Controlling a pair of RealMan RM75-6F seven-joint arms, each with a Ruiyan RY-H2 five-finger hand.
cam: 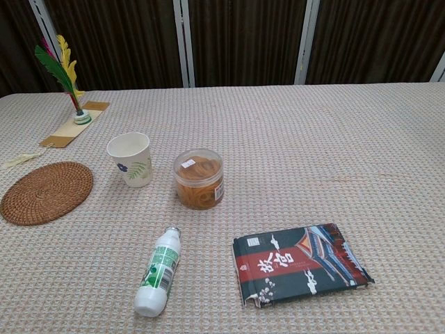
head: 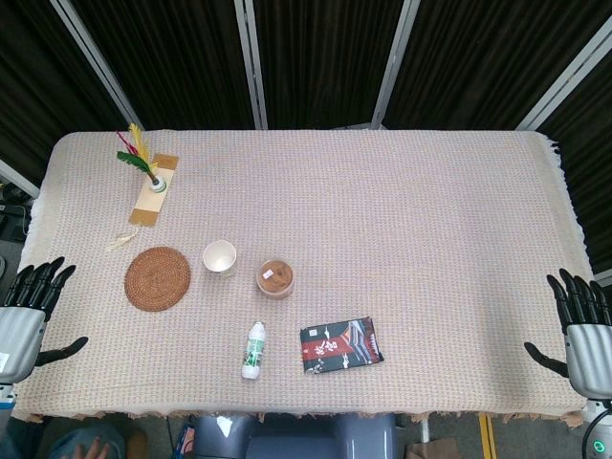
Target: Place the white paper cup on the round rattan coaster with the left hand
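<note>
The white paper cup (head: pixel 219 257) (cam: pixel 131 159) stands upright on the table, just right of the round rattan coaster (head: pixel 158 278) (cam: pixel 46 192); the two are close but apart. My left hand (head: pixel 29 308) hovers at the table's left edge, well left of the coaster, fingers spread and holding nothing. At the right edge my right hand (head: pixel 581 320) is also open and empty. Neither hand shows in the chest view.
A clear tub of brown contents (head: pixel 275 278) (cam: pixel 199 179) sits right of the cup. A small white bottle (head: pixel 252 350) (cam: pixel 159 271) lies in front, beside a dark snack packet (head: pixel 340 345) (cam: pixel 300 264). A feather shuttlecock on a wooden bookmark (head: pixel 151 185) (cam: pixel 74 122) lies at the back left.
</note>
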